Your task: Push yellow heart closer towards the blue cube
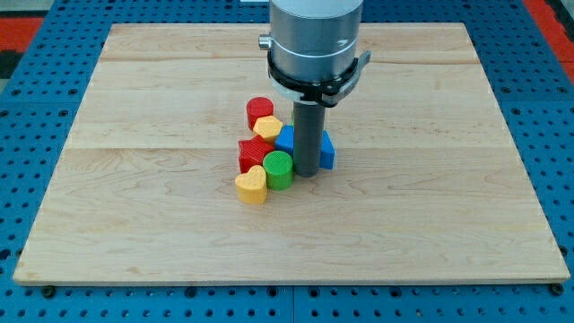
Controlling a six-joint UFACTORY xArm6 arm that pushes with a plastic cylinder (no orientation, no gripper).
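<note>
The yellow heart [252, 185] lies at the bottom left of a tight cluster of blocks near the board's middle. The blue cube [285, 139] sits up and to the right of it, partly hidden by the rod. Between them stand a green cylinder [279, 169] and a red block [252, 152]. My tip [307, 173] rests just right of the green cylinder and right of the yellow heart, below the blue cube. Another blue block [327, 151] peeks out on the rod's right side.
A red cylinder [260, 110] and a yellow block [267, 127] sit at the cluster's top. The wooden board [134, 197] lies on a blue perforated table. The arm's grey body hangs over the board's top middle.
</note>
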